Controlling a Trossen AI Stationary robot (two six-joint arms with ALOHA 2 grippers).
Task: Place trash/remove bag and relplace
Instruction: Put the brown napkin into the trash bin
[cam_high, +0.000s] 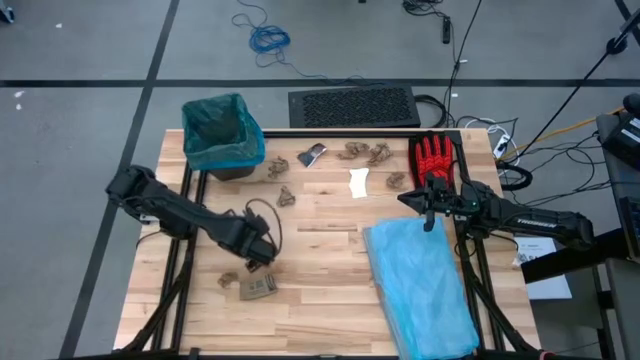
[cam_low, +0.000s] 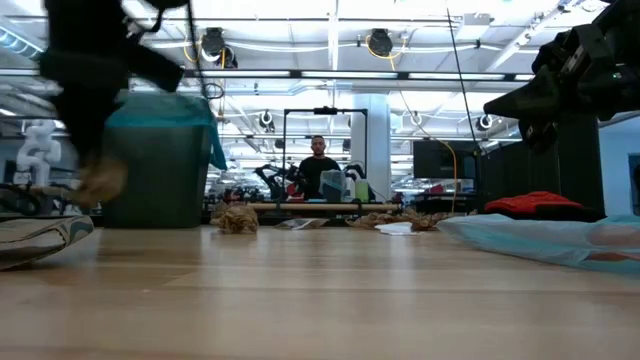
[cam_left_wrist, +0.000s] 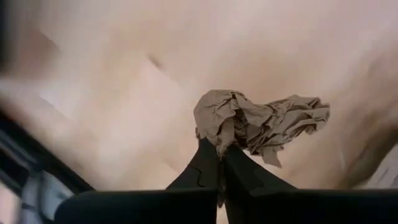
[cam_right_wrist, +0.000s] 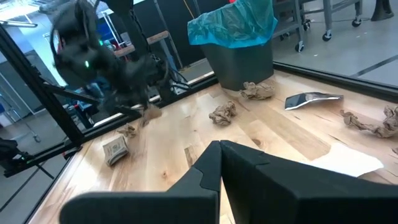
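Note:
My left gripper (cam_high: 262, 255) (cam_left_wrist: 219, 146) is over the near left part of the table, shut on a crumpled brown paper wad (cam_left_wrist: 261, 121) (cam_low: 100, 182). Below it a small wad (cam_high: 228, 278) and a tan card (cam_high: 257, 288) lie on the wood. More brown wads (cam_high: 365, 152), a grey scrap (cam_high: 312, 154) and a white scrap (cam_high: 359, 183) lie along the far side. The teal-green bag (cam_high: 222, 130) lines the dark bin at the far left corner. My right gripper (cam_high: 430, 212) (cam_right_wrist: 221, 146) is shut and holds nothing, at the right beside the red glove. My left gripper pinches one edge of the brown paper wad (cam_left_wrist: 216, 135) between its two fingertips. The fingers come from above, pointing steeply down. Most of the wad sticks out past the fingertips to one side. In the low view it hangs clear of the table top.
A pale sky-blue plastic bag (cam_high: 420, 285) lies flat across the near right of the table. A red glove (cam_high: 432, 155) lies at the far right edge. Bare wood (cam_high: 320, 250) lies between the left gripper and the blue bag. A person (cam_low: 318, 165) sits in the room beyond.

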